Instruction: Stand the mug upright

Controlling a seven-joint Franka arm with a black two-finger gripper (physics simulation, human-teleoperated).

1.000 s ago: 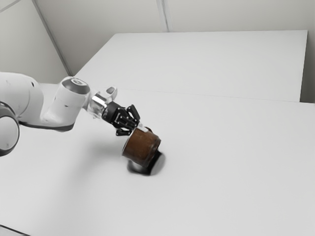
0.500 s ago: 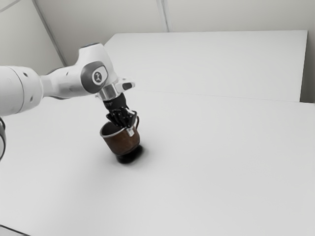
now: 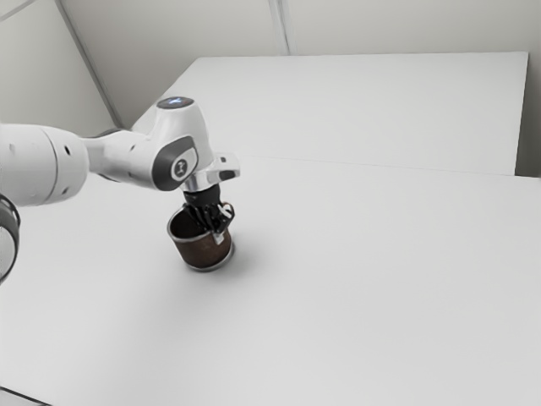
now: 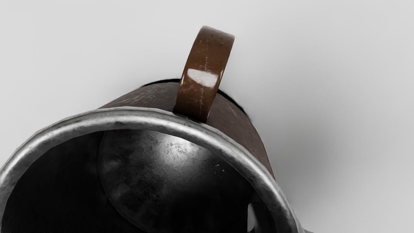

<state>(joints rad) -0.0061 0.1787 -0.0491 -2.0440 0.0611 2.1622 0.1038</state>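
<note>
In the exterior view the brown mug (image 3: 201, 249) stands nearly upright on the table, its metal-rimmed mouth facing up and leaning slightly toward the exterior view's left. My black gripper (image 3: 215, 230) points down at its rim and is shut on the mug's wall, on the exterior view's right side. In the wrist view the mug (image 4: 226, 116) shows its silver rim, dark inside and brown handle. One fingertip of my gripper (image 4: 278, 223) is inside the rim and a sliver of the other lies outside, with the wall between them.
The white table (image 3: 363, 279) spreads around the mug. Behind it stands a large pale panel or surface (image 3: 363, 110), and pale walls rise beyond.
My hand has turned to point down and moved toward the exterior view's left, carrying the mug. The mug has swung from tilted to nearly upright and come down onto the table.
</note>
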